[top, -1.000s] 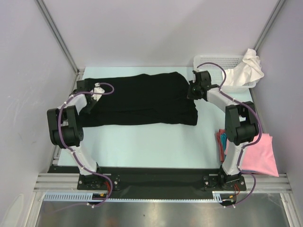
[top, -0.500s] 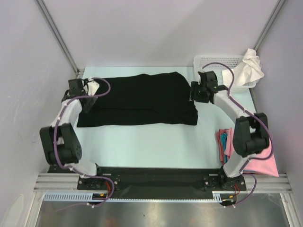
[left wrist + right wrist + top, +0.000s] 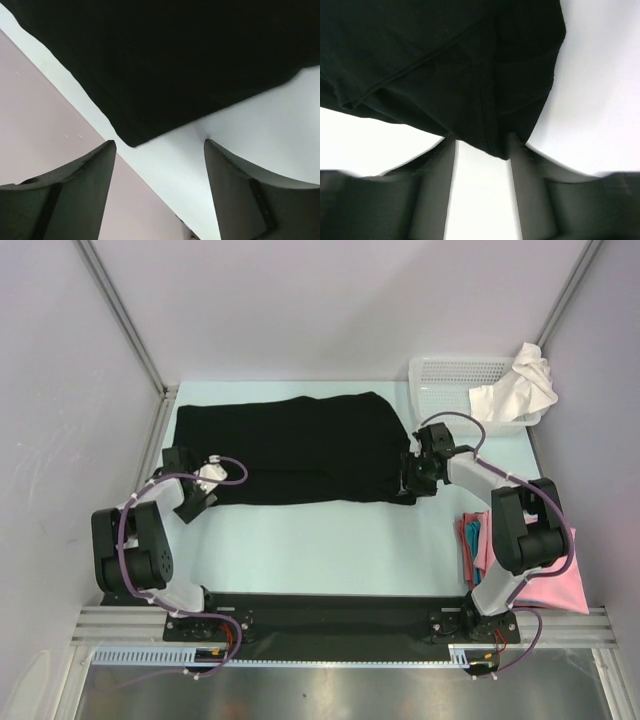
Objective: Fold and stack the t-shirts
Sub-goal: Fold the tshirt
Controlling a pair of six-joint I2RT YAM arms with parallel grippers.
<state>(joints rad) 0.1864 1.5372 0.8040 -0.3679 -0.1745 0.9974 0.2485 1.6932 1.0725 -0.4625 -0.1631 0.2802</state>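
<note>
The large black t-shirt (image 3: 295,448) lies folded flat across the back half of the table. My left gripper (image 3: 190,505) is open at the shirt's near-left corner (image 3: 131,141); that gripper (image 3: 159,142) has the tip of that corner between its fingertips. At the near-right corner, my right gripper (image 3: 408,488) has its fingers apart, and in the wrist view the right gripper (image 3: 482,140) has the corner of the black shirt (image 3: 445,60) lying between its fingertips. A white t-shirt (image 3: 518,390) hangs over the basket. Pink (image 3: 555,575) and red (image 3: 468,540) t-shirts lie at the right.
A white mesh basket (image 3: 450,371) stands at the back right. Grey walls close in the left, back and right sides, and the left wall (image 3: 45,130) runs close beside my left gripper. The arms' bases sit on the black rail (image 3: 320,615) at the near edge.
Both grippers have opened and let go of the black shirt, then pulled back toward me, from partway along its sides to its near corners. The right jaws have narrowed a little since.
</note>
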